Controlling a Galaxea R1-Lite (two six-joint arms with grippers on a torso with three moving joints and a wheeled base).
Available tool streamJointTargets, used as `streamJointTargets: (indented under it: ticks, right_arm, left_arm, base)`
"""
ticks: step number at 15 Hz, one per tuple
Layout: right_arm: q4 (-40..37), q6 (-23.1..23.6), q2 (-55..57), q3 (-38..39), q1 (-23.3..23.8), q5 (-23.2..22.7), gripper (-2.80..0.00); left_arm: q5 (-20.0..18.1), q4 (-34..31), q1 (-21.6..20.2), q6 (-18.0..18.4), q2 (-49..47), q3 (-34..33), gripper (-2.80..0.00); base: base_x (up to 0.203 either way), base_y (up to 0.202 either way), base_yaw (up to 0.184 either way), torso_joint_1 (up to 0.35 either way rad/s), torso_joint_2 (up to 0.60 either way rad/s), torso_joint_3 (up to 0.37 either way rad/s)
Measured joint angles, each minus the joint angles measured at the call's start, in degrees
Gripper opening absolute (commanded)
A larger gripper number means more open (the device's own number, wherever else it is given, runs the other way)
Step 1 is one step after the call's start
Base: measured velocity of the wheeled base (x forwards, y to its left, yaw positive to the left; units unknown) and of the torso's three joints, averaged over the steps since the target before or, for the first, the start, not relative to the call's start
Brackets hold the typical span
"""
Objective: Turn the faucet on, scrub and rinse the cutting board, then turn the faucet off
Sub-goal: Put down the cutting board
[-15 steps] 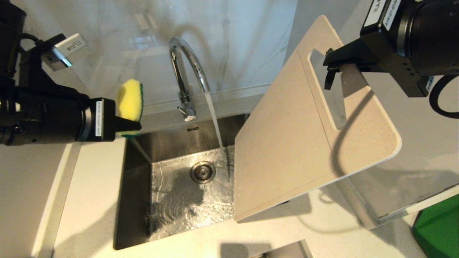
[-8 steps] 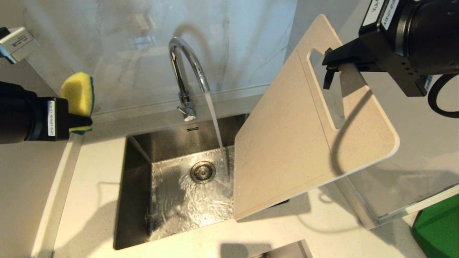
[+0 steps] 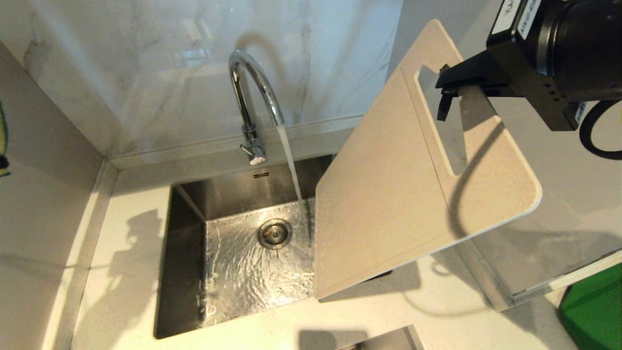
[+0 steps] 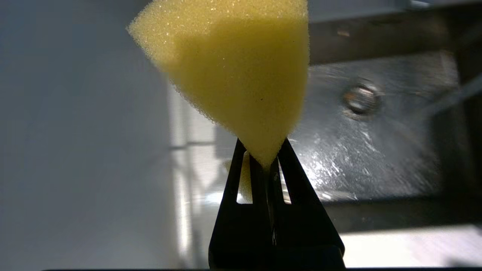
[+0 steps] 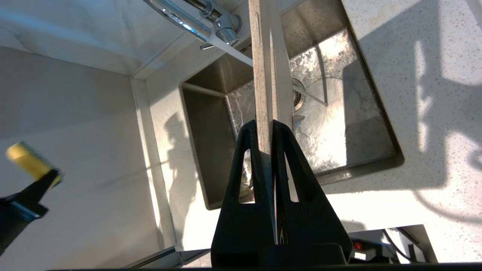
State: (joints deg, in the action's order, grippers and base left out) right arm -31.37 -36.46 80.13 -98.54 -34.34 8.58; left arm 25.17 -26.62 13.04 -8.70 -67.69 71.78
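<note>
Water runs from the chrome faucet into the steel sink. Just right of the stream, the beige cutting board hangs tilted over the sink's right side. My right gripper is shut on the bar beside the board's slot handle. The right wrist view shows those jaws clamped on the board's edge. My left gripper is shut on a yellow sponge. It is off to the left of the sink, by the side wall. Only a sliver of the sponge shows in the head view.
The drain lies under rippling water on the sink floor. A marble backsplash stands behind the faucet, and a side wall closes the left. A green object sits at the lower right past the counter.
My left gripper has carried the sponge leftward from beside the faucet, almost out of the head view. The right gripper and the board have stayed put. Water keeps running.
</note>
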Motion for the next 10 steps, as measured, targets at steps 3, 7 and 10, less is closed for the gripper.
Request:
streamJointTargets:
  ticks: [3,7,10]
  right_arm:
    - [-0.1,-0.4,0.0,0.3,-0.1,-1.4,-2.80]
    - [0.0,-0.8,-0.4,1.6,0.0,-1.9,-2.80]
    - [-0.1,-0.8,-1.2,2.9,0.0,-1.9,-2.80]
  left_arm:
    - [1.4,0.3,-8.4,3.9,5.8,-4.1,-2.80]
    - [1.6,0.8,-12.8,7.0,12.4,-7.8,-2.80]
    - [1.4,7.0,-13.0,7.2,14.5,-12.6,-2.80]
  base:
    - [0.000,0.000,0.000,0.000,0.00,0.000]
    - [0.000,0.000,0.000,0.000,0.00,0.000]
    - [0.000,0.000,0.000,0.000,0.00,0.000]
